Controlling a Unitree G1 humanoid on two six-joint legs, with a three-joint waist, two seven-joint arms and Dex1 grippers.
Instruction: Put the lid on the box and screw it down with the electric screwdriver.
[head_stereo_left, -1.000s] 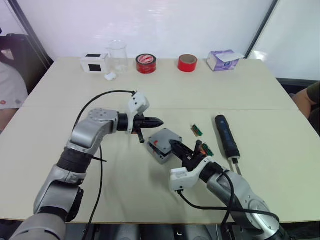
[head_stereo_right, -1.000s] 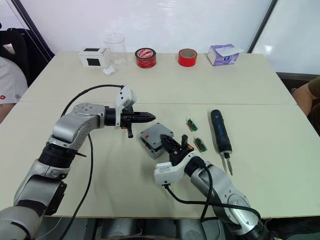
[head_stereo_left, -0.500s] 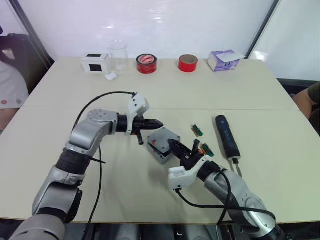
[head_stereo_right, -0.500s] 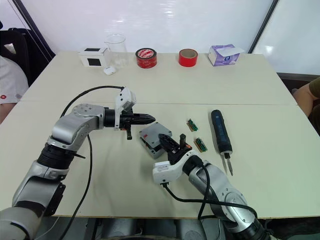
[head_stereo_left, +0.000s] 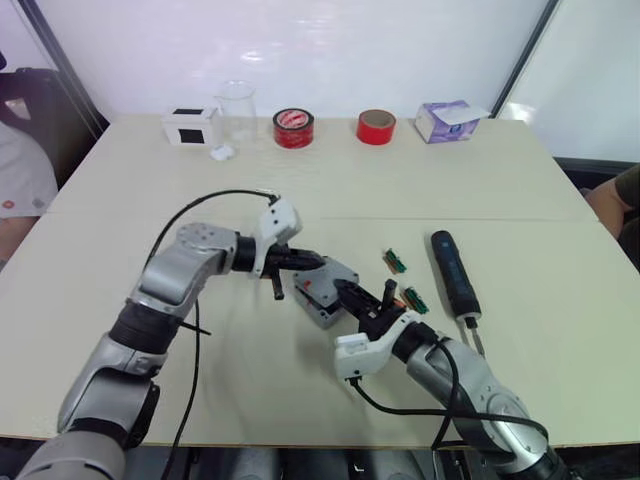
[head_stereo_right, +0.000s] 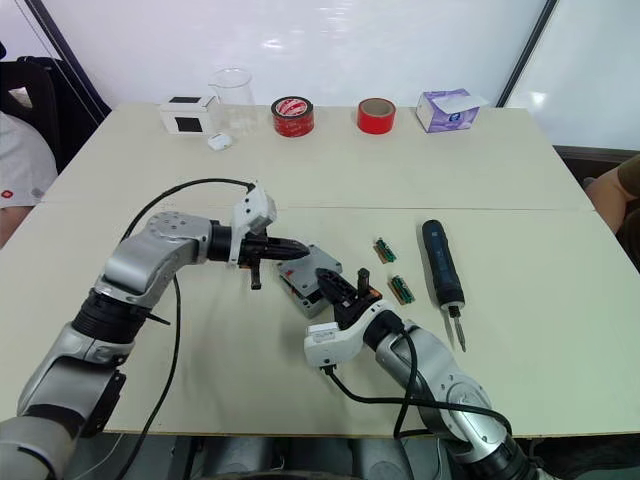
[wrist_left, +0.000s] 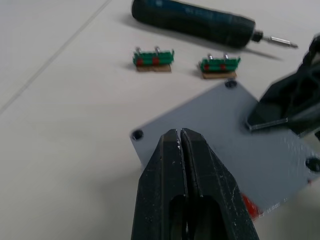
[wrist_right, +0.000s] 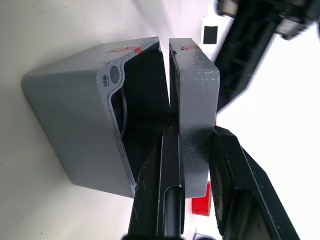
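The grey box (wrist_right: 75, 130) sits at the table's middle. The lid (wrist_right: 195, 95) stands just off the box's open side, with a narrow gap between them. My right gripper (wrist_right: 192, 137) is shut on the lid's edge, one finger inside and one outside. In the head view the lid (head_stereo_left: 336, 274) lies over the box (head_stereo_left: 318, 310), held from the near right by the right gripper (head_stereo_left: 365, 300). My left gripper (wrist_left: 180, 135) is shut and empty, its tip over the lid's outer face (wrist_left: 260, 155) near a corner. The electric screwdriver (head_stereo_left: 452, 272) lies to the right.
Two small green circuit pieces (head_stereo_left: 396, 262) (head_stereo_left: 413, 299) lie between box and screwdriver. Along the far edge stand a white box with a black face (head_stereo_left: 190, 126), a clear cup (head_stereo_left: 235, 108), two red tape rolls (head_stereo_left: 293, 127) (head_stereo_left: 375, 126) and a purple-white carton (head_stereo_left: 447, 119).
My left gripper has come down and toward the near side until its tip is over the lid. The right gripper has edged left with the lid.
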